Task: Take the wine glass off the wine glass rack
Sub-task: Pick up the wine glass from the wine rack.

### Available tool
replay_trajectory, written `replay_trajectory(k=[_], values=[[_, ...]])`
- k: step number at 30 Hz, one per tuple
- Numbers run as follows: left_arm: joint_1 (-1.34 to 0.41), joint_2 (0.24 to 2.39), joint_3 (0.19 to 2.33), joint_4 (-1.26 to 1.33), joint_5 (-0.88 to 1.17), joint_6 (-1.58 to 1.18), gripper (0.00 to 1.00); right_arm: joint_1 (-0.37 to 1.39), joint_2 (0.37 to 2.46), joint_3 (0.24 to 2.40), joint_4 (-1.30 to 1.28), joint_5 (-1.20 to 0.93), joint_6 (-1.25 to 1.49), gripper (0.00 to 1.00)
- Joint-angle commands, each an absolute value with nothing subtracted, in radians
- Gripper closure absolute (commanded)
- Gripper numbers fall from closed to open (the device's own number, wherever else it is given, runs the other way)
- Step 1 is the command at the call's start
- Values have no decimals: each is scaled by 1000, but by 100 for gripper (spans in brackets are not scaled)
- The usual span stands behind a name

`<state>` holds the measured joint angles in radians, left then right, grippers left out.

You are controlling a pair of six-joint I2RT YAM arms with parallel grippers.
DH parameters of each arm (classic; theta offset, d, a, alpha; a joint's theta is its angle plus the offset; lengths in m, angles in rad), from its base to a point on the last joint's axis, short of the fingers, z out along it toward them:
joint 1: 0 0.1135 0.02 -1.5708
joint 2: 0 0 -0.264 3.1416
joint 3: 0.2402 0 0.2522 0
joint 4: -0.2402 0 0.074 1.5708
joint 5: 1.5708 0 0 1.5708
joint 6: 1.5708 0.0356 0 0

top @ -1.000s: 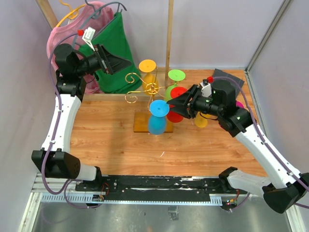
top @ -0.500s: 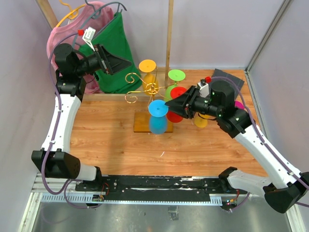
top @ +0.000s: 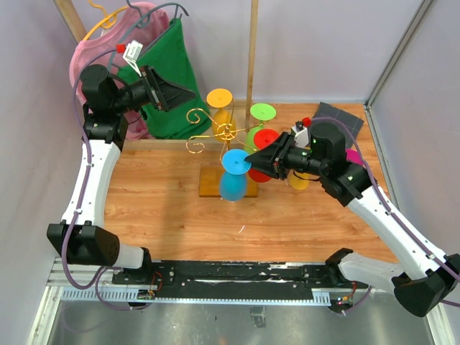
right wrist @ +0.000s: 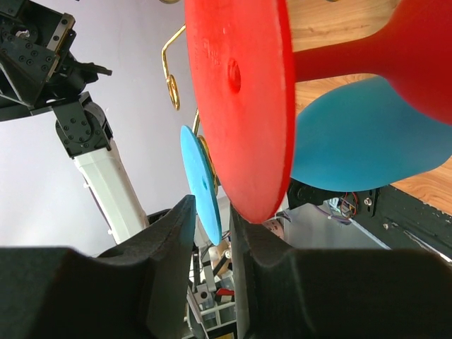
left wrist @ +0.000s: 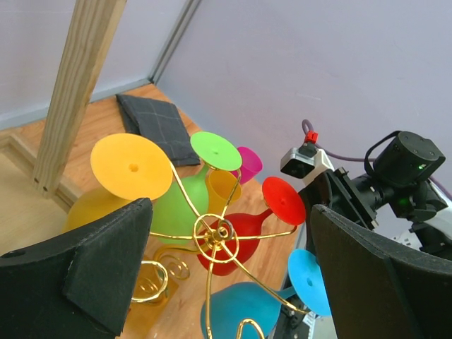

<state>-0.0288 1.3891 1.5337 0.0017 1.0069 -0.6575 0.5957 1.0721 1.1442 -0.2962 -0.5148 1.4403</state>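
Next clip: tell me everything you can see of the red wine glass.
The red wine glass looks like opaque matte plastic: flat round foot, short stem, rounded bowl. It hangs foot-up and tilted on the gold wine glass rack, between the green glass and the blue glass. Its foot lies beside the fingers of the right tool, not between them.

Table: wood-grain top, under everything I can see.
Clothes frame: light wooden posts, upright at the table's far edge, my 12 o'clock.
Green garment: hanging at 11 o'clock.
Pink garment: beside the green one, at 10 o'clock.
Yellow hanger: above the pink garment.
Grey cloth: checked, lying flat at 2 o'clock.
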Motion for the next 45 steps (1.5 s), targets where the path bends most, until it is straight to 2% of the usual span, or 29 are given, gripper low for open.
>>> replay_trajectory(k=[1, 16, 45], values=[[-32, 1397, 1565, 6, 1024, -646, 1, 612, 1065, 1140, -278, -525, 1441, 74], [-32, 1394, 1562, -2, 1026, -644, 1, 612, 1047, 1137, -278, -520, 1436, 99], [-32, 1406, 1557, -5, 1043, -648, 1, 614, 1105, 1231, -266, -534, 1343, 99]])
